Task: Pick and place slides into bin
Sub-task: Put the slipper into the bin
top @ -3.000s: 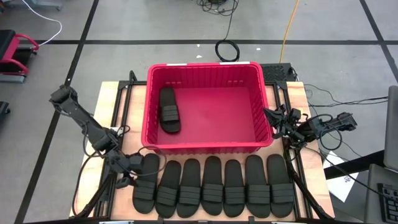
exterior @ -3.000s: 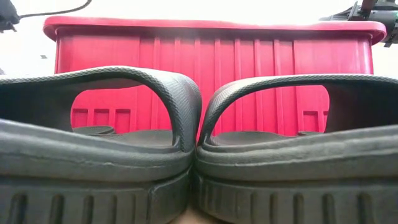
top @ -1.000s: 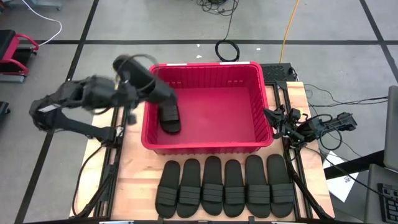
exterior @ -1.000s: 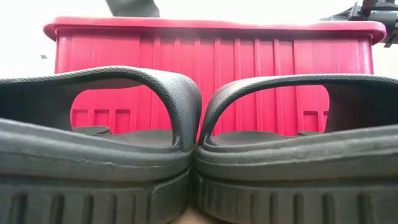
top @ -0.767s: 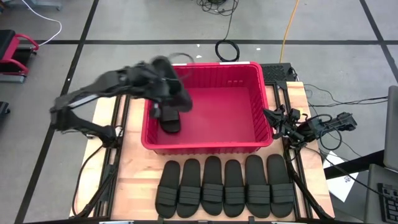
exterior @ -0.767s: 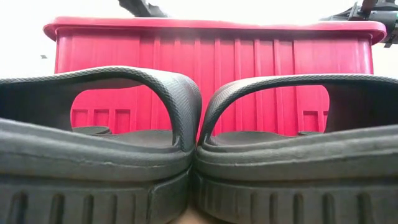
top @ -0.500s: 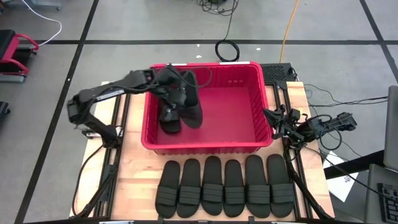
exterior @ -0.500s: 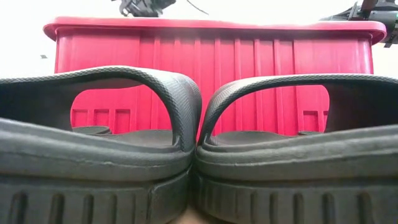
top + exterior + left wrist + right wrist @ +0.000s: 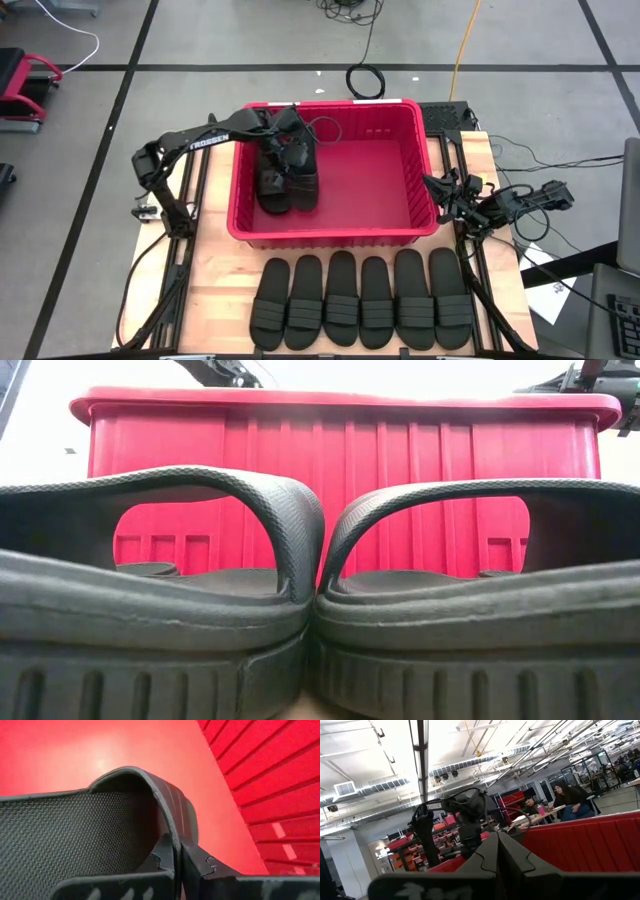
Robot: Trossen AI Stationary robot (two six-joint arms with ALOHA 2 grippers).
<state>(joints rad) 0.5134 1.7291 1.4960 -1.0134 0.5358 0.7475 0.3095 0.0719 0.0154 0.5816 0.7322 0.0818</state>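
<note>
Swung over from the bench edge, the left tool point(image 9: 296, 160), clamped on a slide's strap point(image 9: 170, 810), hangs low inside the bin point(image 9: 330, 232); lower it flat beside the other slide point(image 9: 272, 190) before letting go.

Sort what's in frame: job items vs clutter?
Job:
- matte black rubbery slip-on slides: six in a row on the table, one lying in the bin, one pinched in the left gripper over the bin
- large red rectangular plastic bin
- right gripper, shut, idle beside the bin

Lying about:
- coiled black cable on the floor
- yellow cord
</note>
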